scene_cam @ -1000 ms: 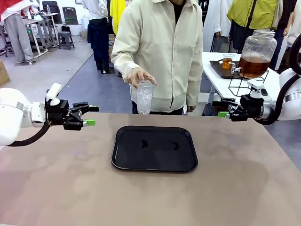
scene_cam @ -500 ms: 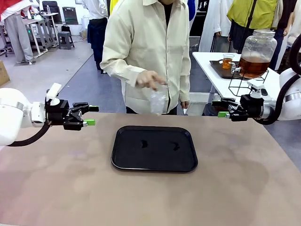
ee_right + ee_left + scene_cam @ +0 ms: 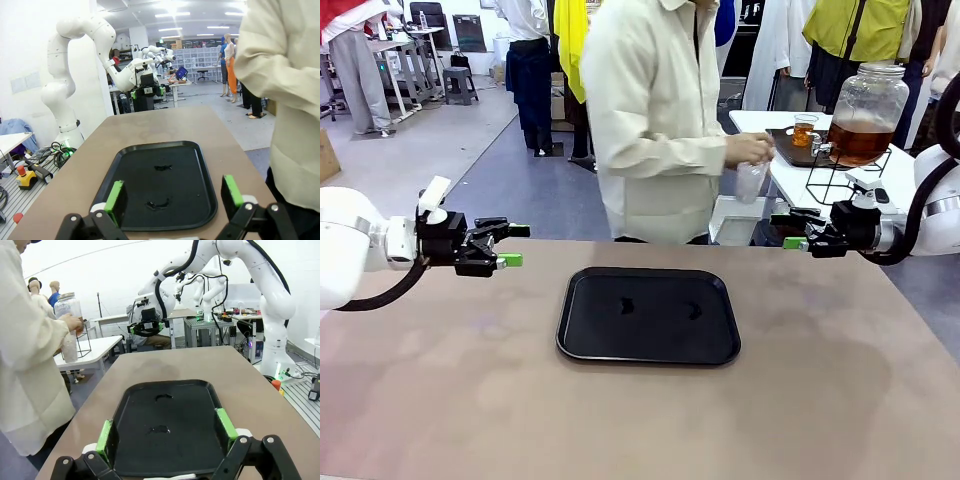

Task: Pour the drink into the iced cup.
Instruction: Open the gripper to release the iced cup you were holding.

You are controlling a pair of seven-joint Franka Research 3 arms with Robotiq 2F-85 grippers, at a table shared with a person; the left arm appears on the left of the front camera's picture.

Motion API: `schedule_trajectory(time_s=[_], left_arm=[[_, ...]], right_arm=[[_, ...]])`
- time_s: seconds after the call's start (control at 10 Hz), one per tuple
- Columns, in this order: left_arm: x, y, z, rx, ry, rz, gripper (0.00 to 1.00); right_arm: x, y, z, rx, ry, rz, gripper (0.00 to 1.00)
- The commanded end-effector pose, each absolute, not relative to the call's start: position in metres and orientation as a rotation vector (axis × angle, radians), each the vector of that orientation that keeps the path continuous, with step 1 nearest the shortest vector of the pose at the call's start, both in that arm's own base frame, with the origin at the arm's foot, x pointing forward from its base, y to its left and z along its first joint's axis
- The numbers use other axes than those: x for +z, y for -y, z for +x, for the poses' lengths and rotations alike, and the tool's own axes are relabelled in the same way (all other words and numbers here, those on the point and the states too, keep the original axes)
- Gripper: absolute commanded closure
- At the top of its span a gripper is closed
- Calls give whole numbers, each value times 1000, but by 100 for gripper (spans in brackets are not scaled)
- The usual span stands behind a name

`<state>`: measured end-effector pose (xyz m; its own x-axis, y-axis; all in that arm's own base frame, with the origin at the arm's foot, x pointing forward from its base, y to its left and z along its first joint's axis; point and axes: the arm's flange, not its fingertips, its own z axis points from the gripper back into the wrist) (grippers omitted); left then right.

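A person in a cream shirt stands at the far side, turned toward a white side table, and holds the clear iced cup [image 3: 751, 181] from above in one hand. The amber drink [image 3: 859, 141] fills the lower part of a lidded glass dispenser jar [image 3: 870, 95] on a wire stand. In the left wrist view the cup [image 3: 70, 346] hangs just below the jar [image 3: 66, 305]. My left gripper [image 3: 514, 245] hovers open over the table's left side. My right gripper [image 3: 787, 231] is open at the right, below the cup. Both are empty.
A black tray [image 3: 582, 345] lies in the middle of the brown table, between the pads of both grippers [image 3: 165, 429] [image 3: 173, 193]. A small glass of amber liquid [image 3: 804, 130] sits on a dark tray beside the jar. Clothed mannequins stand in the background.
The person has turned away from the table and carried the iced cup to the right, up to the side table with the jar. Both arms have stayed still.
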<state>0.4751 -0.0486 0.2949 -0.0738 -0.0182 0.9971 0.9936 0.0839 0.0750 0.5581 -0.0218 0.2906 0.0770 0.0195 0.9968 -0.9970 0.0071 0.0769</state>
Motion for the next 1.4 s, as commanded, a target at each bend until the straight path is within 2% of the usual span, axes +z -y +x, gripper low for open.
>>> schedule_trajectory(time_s=[0.0, 1.3], left_arm=[[297, 49, 477, -1210, 1290, -1091, 0], [297, 49, 477, -1210, 1290, -1091, 0]], right_arm=[[293, 21, 558, 1157, 1139, 1227, 0], [293, 21, 558, 1157, 1139, 1227, 0]])
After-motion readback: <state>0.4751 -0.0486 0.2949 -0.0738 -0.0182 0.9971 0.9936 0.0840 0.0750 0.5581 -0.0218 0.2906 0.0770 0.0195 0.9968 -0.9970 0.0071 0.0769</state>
